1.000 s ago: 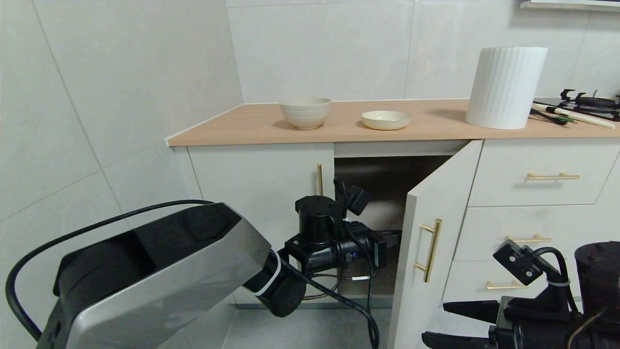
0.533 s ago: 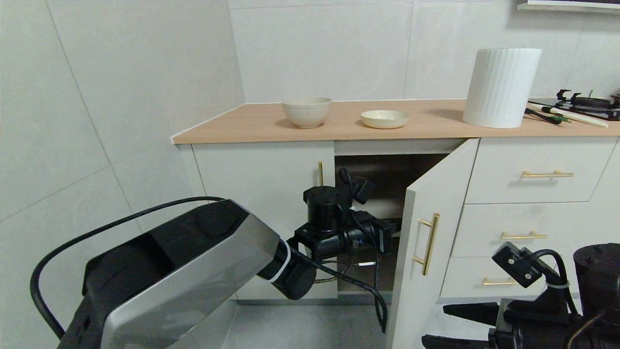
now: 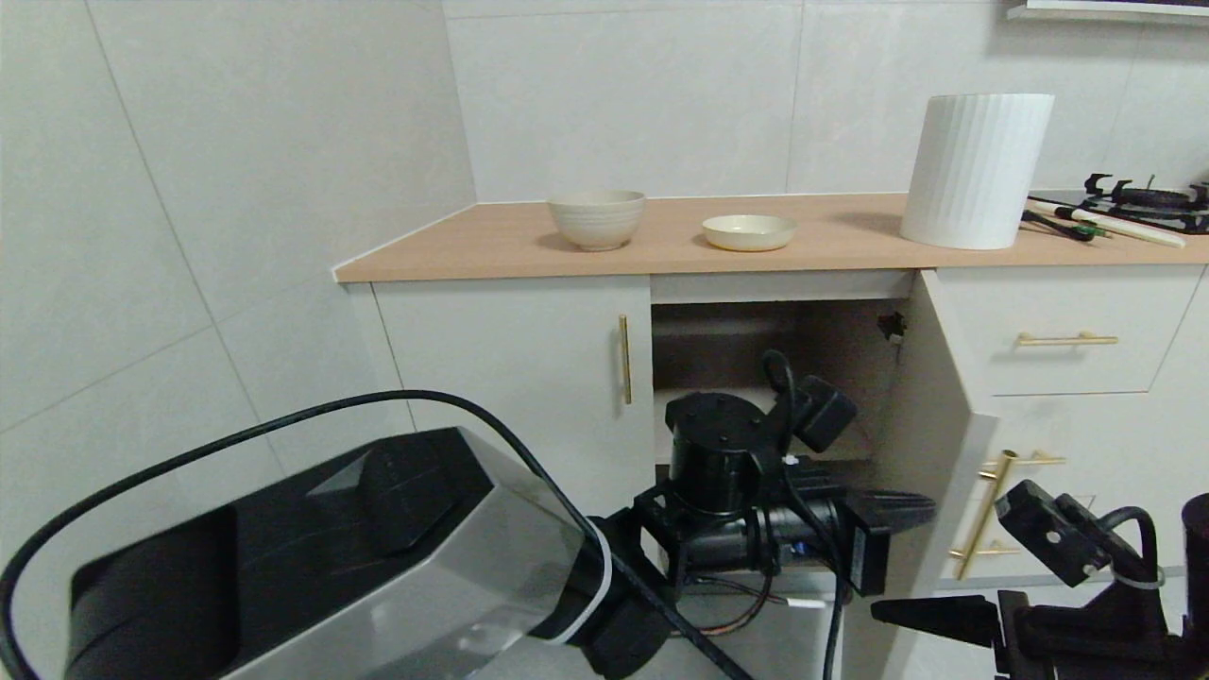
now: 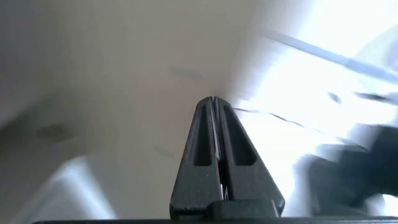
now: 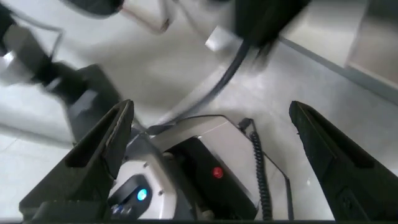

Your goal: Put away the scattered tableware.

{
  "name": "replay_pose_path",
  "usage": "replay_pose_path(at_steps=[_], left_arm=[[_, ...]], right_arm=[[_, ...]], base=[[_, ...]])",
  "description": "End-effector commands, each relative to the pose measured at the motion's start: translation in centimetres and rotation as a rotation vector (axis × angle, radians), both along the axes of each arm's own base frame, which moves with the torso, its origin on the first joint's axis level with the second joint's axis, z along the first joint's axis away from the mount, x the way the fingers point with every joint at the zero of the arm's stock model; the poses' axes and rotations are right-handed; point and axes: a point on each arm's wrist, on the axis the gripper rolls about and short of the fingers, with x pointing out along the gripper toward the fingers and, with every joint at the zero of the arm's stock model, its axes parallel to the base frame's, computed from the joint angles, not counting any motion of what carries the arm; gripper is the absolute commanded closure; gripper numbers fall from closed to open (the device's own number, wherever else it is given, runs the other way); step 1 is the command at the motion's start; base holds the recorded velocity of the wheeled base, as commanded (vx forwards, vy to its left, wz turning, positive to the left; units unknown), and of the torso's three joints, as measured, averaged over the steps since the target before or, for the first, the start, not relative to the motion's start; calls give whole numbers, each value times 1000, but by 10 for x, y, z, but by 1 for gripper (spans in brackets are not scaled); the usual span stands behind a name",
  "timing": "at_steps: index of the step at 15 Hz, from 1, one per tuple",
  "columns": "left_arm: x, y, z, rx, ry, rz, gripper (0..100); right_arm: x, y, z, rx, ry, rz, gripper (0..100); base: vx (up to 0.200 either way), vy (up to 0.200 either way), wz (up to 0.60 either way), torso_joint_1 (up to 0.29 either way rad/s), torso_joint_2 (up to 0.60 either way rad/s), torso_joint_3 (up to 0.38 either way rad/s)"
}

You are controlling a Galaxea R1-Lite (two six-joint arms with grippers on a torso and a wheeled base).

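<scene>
Bowl point(image 3: 597, 219) & small dish point(image 3: 749, 231) sit on far counter point(image 3: 850, 236) above cupboard whose door point(image 3: 945, 397) stands wide open, prob. to receive them; L gripper point(image 3: 921, 507), fingers pressed together & empty, low by door's inner face; R gripper point(image 5: 211, 112) spread wide, near right.

A tall white ribbed cylinder point(image 3: 978, 170) stands on the tan wooden countertop point(image 3: 850, 236); a black stove grate point(image 3: 1148, 196) sits nearby.
</scene>
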Motion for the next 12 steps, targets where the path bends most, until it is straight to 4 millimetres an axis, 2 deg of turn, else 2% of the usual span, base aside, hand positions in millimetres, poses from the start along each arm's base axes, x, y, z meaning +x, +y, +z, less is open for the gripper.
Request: replay_pose_path(at_steps=[1,3,5,6,7,8,10,11,12], left_arm=[[-24,7,28,-26,-18,-30,100],[2,50,29,-7,-6,83,100],[13,103,28,48,-36,197,100],[20,142,26,115,-129,281,100],[22,157,28,135,-158,318,100],[18,194,34,183,-178,487,100],[13,240,47,235,-157,734,100],[10,260,58,251,-145,811,100],[4,275,71,253,-133,851,100]], right_arm=[[-9,-4,6,29,-33,32,0],[-3,0,3,13,-14,25,0],[11,9,7,9,-22,-8,0],[23,16,9,-2,-35,-49,0],[27,18,11,-6,-42,-68,0],[45,28,18,-19,-80,-147,0],[80,44,34,-36,-149,-317,0],[101,48,40,-64,-160,-408,0],[111,51,50,-90,-160,-460,0]], base=[[0,0,0,0,0,0],[0,0,0,0,0,0],[0,0,0,0,0,0],[0,0,0,0,0,0],[0,0,0,0,0,0],[0,0,0,0,0,0],[0,0,0,0,0,0],[0,0,0,0,0,0],[0,0,0,0,0,0]])
